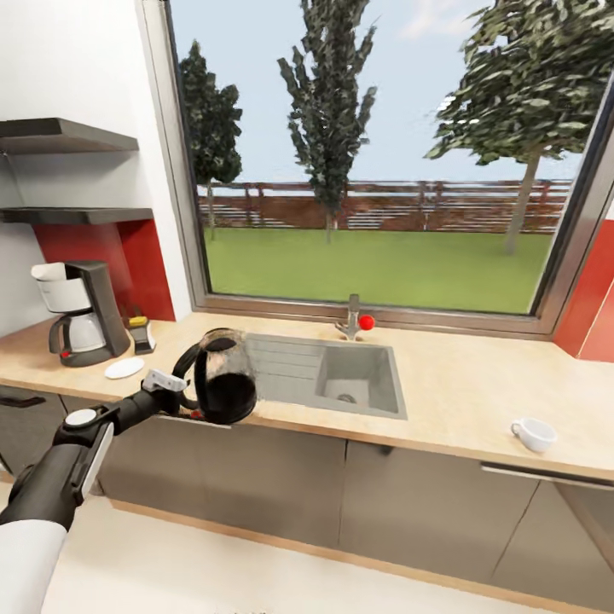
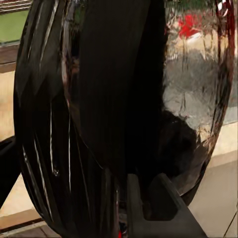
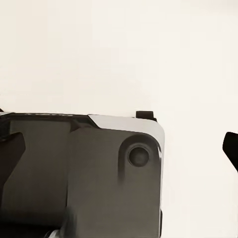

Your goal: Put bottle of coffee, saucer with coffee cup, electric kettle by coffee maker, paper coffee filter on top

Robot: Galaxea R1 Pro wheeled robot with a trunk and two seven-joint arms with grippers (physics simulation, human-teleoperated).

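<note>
The dark glass electric kettle (image 1: pixel 223 375) hangs tilted over the counter's front edge, between the saucer and the sink. My left gripper (image 1: pixel 182 394) is shut on its handle, and the kettle's body (image 2: pixel 99 114) looms close in the left wrist view above one finger (image 2: pixel 153 210). At the far left stands the coffee maker (image 1: pixel 81 314), with a white piece that looks like the paper filter (image 1: pixel 49 273) on top. Beside it are the bottle of coffee (image 1: pixel 140 334) and the white saucer (image 1: pixel 124 367). The white coffee cup (image 1: pixel 535 433) sits far right. My right gripper (image 3: pixel 119 153) is open, its fingers wide apart.
A steel sink (image 1: pixel 367 399) with a faucet (image 1: pixel 352 317) is set in the wooden countertop (image 1: pixel 477 384) below a large window. Two dark shelves (image 1: pixel 68 136) hang above the coffee maker. Grey cabinet fronts (image 1: pixel 281 486) run under the counter.
</note>
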